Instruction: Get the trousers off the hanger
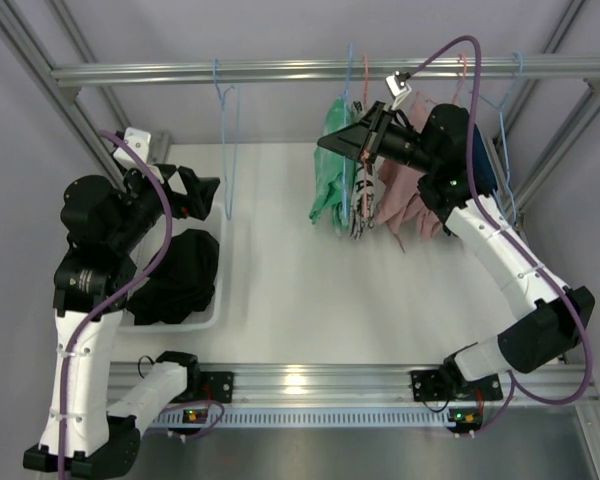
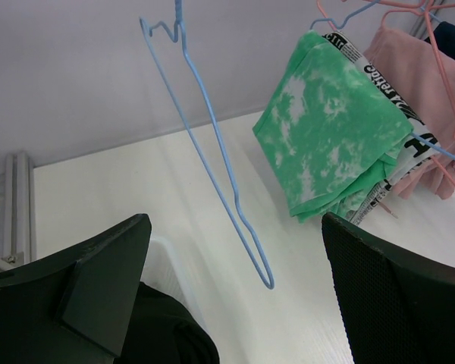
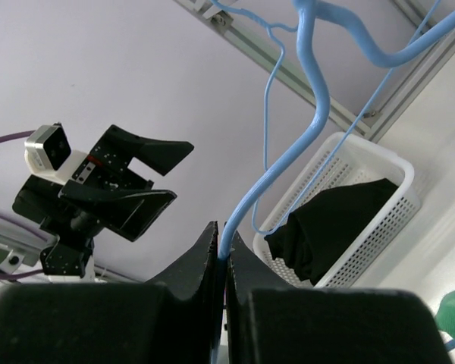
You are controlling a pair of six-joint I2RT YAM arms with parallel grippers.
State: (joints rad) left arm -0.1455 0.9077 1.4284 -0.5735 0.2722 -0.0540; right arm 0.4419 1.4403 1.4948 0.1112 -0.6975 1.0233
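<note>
Green tie-dye trousers [image 1: 332,170] hang folded over a blue hanger [image 3: 318,114] on the top rail; they also show in the left wrist view [image 2: 334,129]. My right gripper [image 1: 355,140] is up at the rail, and in its wrist view [image 3: 222,243] it is shut on the blue hanger's wire. My left gripper [image 1: 202,193] is open and empty above the basket's far end, well left of the trousers; its wrist view [image 2: 235,227] shows nothing between the jaws.
An empty blue hanger [image 1: 227,150] hangs left of the trousers and close in front of the left gripper [image 2: 212,152]. A patterned garment [image 2: 379,76] and a pink one [image 1: 400,190] hang right of the trousers. A white basket [image 1: 215,310] holds black clothing [image 1: 175,275].
</note>
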